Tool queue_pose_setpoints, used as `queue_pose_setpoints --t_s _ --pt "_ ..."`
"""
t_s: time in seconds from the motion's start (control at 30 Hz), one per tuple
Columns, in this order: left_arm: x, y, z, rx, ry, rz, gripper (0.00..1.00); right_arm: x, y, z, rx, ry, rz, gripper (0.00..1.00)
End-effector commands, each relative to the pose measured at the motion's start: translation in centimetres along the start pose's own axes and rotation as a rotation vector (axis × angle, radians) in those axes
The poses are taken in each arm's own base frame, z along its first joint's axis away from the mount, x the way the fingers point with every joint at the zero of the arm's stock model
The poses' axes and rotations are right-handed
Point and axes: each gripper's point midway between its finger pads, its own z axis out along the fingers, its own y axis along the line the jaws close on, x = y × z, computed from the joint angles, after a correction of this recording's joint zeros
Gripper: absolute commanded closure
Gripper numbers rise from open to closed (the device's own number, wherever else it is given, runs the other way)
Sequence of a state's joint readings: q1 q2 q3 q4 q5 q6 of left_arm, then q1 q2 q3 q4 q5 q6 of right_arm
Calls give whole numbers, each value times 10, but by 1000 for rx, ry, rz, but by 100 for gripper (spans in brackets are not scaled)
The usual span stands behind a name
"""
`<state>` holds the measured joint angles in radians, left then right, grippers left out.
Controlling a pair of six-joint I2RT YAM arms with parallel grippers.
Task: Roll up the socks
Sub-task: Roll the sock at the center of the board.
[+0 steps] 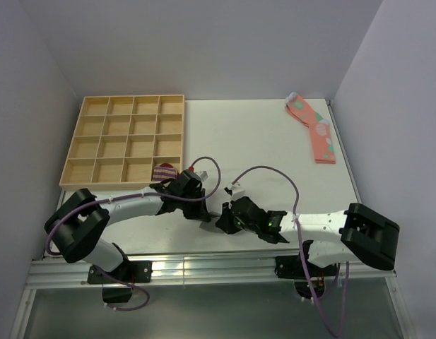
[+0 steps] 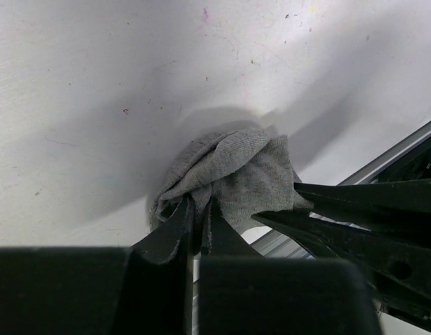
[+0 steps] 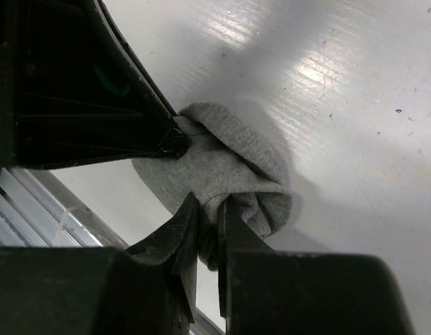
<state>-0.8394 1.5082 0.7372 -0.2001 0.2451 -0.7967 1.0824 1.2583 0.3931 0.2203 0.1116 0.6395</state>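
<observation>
The grey sock [image 2: 236,167], balled, shows no long axis; left hand [image 2: 199,209], right hand [image 3: 208,208] pinch it.

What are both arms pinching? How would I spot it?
Near the front edge of the white table, the left gripper and right gripper pinch a bunched grey sock. It is plain grey knit, unlike the pink spotted socks far right or the purple-striped bundle at the wooden tray.

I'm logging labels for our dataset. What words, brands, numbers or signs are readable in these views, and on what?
None: no readable text shows on the grey sock, the wooden tray, the pink socks or the table.
</observation>
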Motion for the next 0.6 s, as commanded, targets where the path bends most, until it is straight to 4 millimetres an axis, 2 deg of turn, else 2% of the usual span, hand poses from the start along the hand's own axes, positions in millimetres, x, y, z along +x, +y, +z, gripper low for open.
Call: queue_pose_setpoints --t_s 0.0,0.07,0.1,0.2,0.3,0.43,0.57 --pt "28 23 5 -62 90 8 91 0 -1 6 49 33 21 92" --pt "24 19 3 -44 58 16 84 3 0 8 66 66 36 96" --pt "21 19 2 -47 43 11 75 5 -2 9 83 81 41 97" --pt "13 16 -2 -38 -8 6 64 16 -11 9 144 144 67 99" --pt "1 15 -7 -40 -84 0 58 24 -17 8 175 178 107 100" --pt "-16 15 -22 -47 -207 -22 55 31 -24 6 214 198 166 100" --pt "-25 31 -39 -108 -323 -81 52 36 -28 7 246 222 215 100"
